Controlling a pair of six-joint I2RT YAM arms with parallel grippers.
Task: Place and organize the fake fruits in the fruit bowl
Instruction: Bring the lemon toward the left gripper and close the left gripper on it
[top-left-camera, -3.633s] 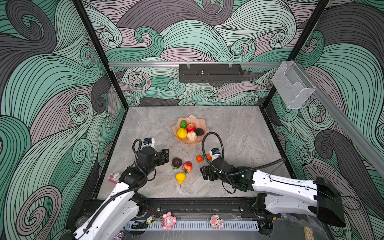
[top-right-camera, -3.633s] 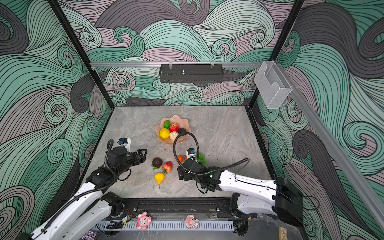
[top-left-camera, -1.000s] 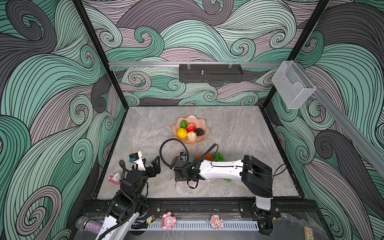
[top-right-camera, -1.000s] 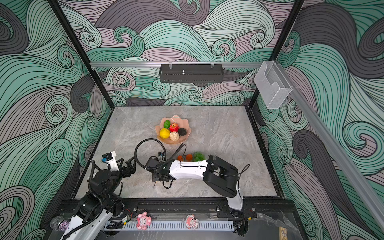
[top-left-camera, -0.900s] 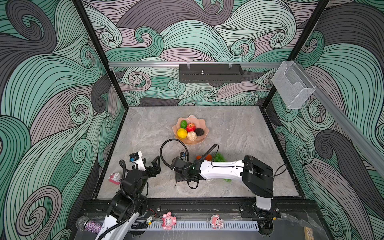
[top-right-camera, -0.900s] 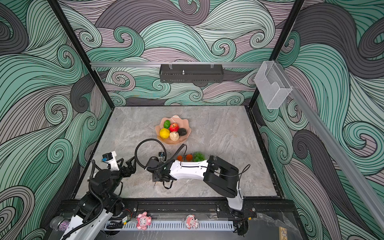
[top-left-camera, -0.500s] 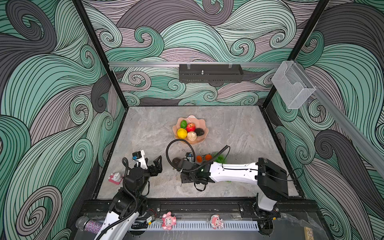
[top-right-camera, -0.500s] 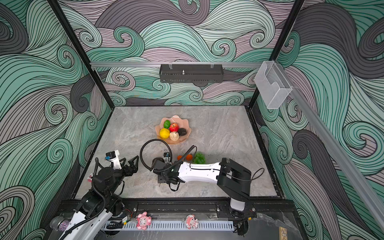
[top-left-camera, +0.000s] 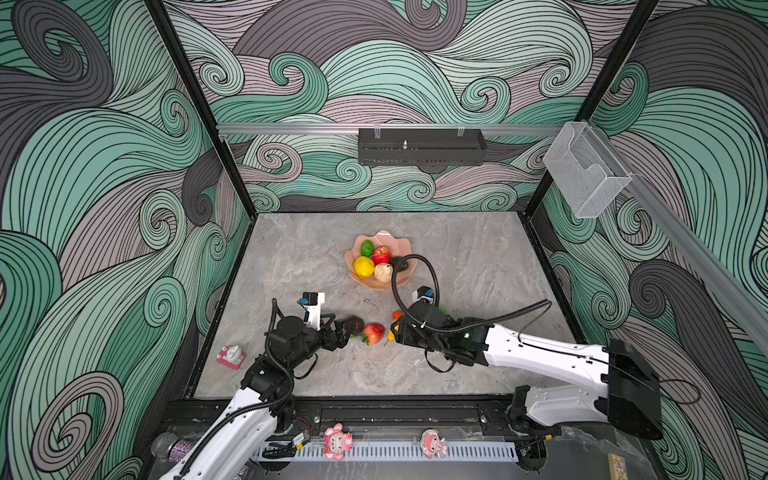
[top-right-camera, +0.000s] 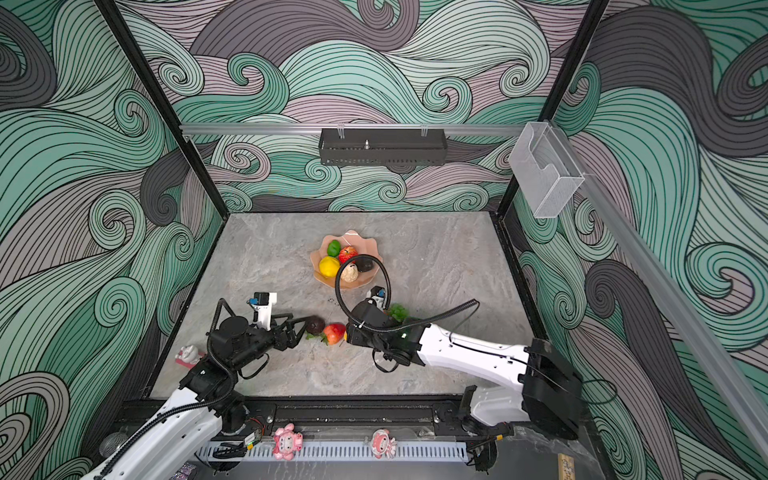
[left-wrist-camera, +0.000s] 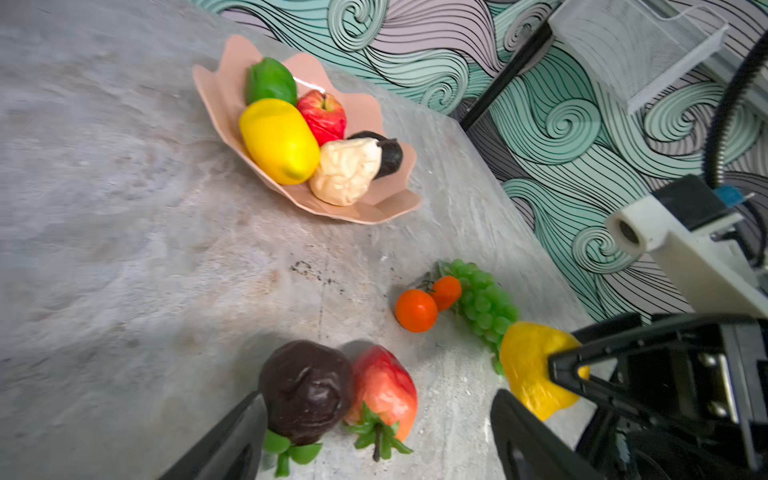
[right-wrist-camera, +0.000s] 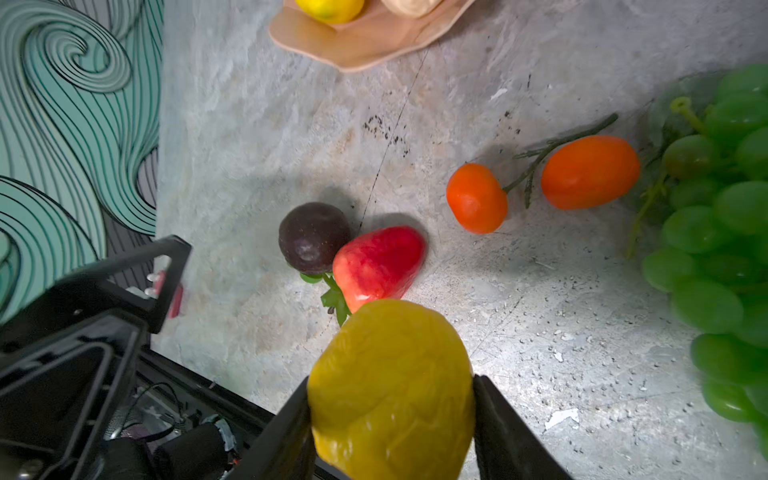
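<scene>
We had the right tool (top-left-camera: 395, 330) clamped on the yellow pear (left-wrist-camera: 532, 365), on the robot's side of the fruit bowl (left-wrist-camera: 220, 83) and well apart from it, so the bowl lay straight ahead of that arm. The left tool (top-left-camera: 341, 331) stood wide open and empty, one finger just beside the dark fruit (left-wrist-camera: 305, 386). A moment earlier it sat farther back, and the right tool reached farther across.

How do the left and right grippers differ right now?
Left gripper is open and empty; right gripper is shut on the yellow pear. Left gripper faces the dark fruit and strawberry on the table; right gripper faces them from the opposite side. Shared: both short of the fruit bowl.
</scene>
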